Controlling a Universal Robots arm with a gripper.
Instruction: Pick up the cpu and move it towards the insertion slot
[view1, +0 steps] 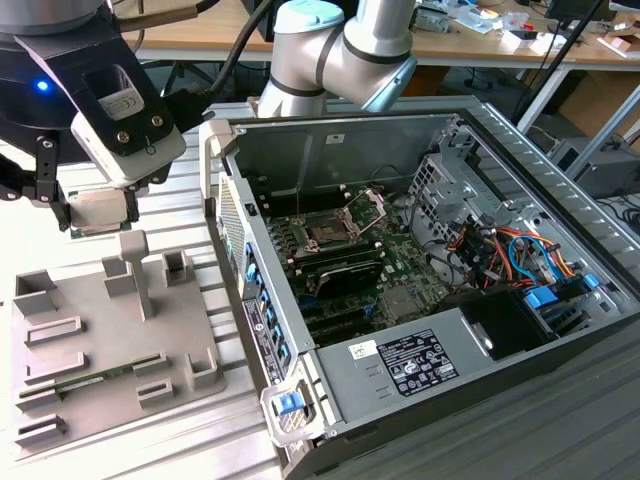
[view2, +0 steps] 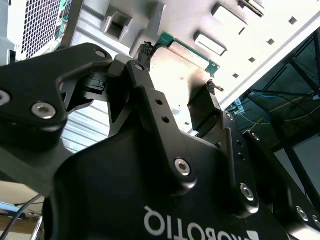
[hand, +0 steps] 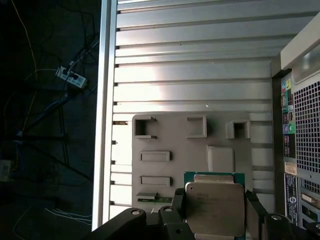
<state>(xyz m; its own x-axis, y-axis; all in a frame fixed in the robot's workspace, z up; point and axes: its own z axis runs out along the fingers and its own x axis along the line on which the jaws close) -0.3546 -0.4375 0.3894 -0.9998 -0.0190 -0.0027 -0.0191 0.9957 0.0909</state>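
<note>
The cpu (view1: 100, 210) is held at the upper left of the exterior view, raised clear of the far end of the gray tray (view1: 110, 335). It is clamped between the two fingers of the gripper (view2: 178, 69), which are closed on two opposite edges of the chip. In both wrist views the silvery lid is seen facing the camera, with a thin green rim around it.

The insertion slot (view1: 328, 232) is found near the middle of the exterior view, inside the open computer case (view1: 300, 150) and well apart from the cpu. Its metal bracket appears to be raised.

The chip is judged to be light, thin and stiff. Its smooth metal lid is likely to be slippery, and its underside is likely to be fragile. An edge grip with modest force, as shown, is therefore judged the right hold.

One cpu, one insertion slot, one gripper with two fingers, one tray, one case and one green memory stick (view1: 95, 380) lying in the tray are counted.
</note>
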